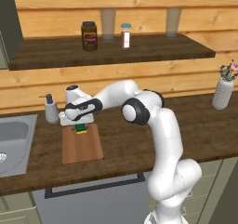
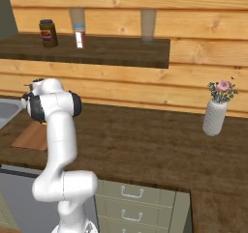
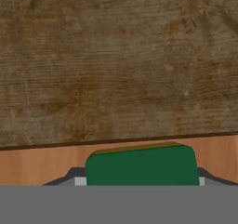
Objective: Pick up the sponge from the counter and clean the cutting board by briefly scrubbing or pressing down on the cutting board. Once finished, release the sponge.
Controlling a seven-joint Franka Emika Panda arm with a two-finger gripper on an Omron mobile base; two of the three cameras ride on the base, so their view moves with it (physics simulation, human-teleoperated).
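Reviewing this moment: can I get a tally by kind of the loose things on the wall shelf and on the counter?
Jars on the shelf: 2, a dark jar and a small white jar
Soap dispensers: 1
Vases with flowers: 1
Cutting boards: 1
Sponges: 1, on the cutting board under the gripper
Total: 6

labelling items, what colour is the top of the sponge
Dark green, over a thin yellow layer; the sponge shows best in the hand view.

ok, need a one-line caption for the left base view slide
Claw shut on the sponge, pressing it onto the far end of the cutting board beside the sink.
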